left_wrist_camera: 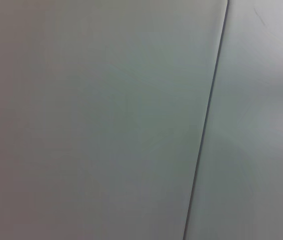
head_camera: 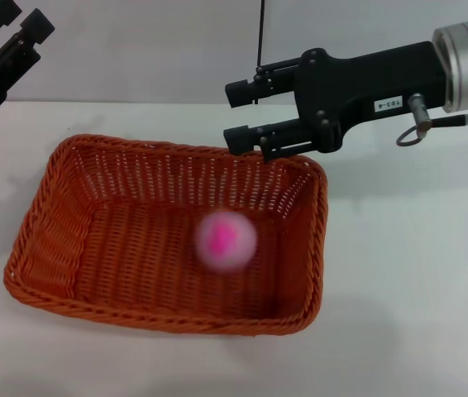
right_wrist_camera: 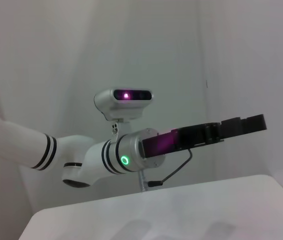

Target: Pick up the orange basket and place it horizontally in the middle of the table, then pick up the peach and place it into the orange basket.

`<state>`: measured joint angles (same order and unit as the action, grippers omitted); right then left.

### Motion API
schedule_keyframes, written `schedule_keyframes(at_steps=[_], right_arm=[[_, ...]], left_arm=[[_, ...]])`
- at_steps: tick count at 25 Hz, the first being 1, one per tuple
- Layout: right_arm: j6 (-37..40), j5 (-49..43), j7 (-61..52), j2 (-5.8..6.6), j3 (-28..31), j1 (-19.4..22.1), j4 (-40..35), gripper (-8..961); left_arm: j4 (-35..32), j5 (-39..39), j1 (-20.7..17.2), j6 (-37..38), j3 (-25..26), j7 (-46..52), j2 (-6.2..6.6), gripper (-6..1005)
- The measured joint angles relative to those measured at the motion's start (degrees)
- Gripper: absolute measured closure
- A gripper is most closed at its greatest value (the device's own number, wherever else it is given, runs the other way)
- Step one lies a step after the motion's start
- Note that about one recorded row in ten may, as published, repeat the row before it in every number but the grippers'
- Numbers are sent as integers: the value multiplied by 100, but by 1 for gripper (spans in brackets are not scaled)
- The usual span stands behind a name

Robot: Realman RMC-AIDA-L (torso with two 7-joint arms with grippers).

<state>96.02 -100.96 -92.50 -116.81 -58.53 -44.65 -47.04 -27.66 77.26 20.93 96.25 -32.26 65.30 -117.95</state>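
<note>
Nearest you, the basket (head_camera: 168, 240) sits on the table (head_camera: 416, 298) with its long axis running left to right across your view, roughly central, so it already lies as the task asks. Inside it is the peach (head_camera: 226, 240), right of the basket's middle and smeared by motion; you cannot tell whether it has touched the floor of the basket or is just above it. Either way it is within the rim and touching no gripper.

Farther back, above the basket's far right corner, your right gripper (head_camera: 239, 116) hangs level, fingers pointing toward your left. Its two fingers stand apart with clear air between them and nothing in their grasp. The peach lies below and nearer you than those fingertips, so this arm is plainly the closer one to it.

Farthest off, in the far left corner, your left gripper (head_camera: 7, 41) is raised clear of the table, well away from basket and peach; you cannot tell its finger state. From across the table, the right wrist view shows the left arm lifted above the tabletop.

If the peach settles inside, I judge nothing remains but to draw the right arm up and back.
</note>
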Motion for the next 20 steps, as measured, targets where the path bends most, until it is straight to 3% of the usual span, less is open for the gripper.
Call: schedule_keyframes(at_steps=[3,9,12,13,14,18,20], right_arm=[[40,11,13,-1,62,81,8,313],[170,83,118,-6,374,367,-48,313],[284,414,366,-23,696,722,-37,313],[332,713,492,-31,905,1042,-26,313],[332,713,492,-31,905,1042,-26,313],[356,1434,751,-37,1568,1907,80,313],[359,1554,846,-34,1730,2039,156,313]], left_arm=[[15,0,-4,26,0,0,-1,302],[18,0,-26,54,-41,32,-8,302],[18,-1,-30,57,-46,28,-9,302],[32,-2,-42,62,-51,10,-16,302],[32,-2,-42,62,-51,10,-16,302],[140,-64,-76,115,11,-57,-10,302],[178,-122,-98,129,50,-115,-15,302]])
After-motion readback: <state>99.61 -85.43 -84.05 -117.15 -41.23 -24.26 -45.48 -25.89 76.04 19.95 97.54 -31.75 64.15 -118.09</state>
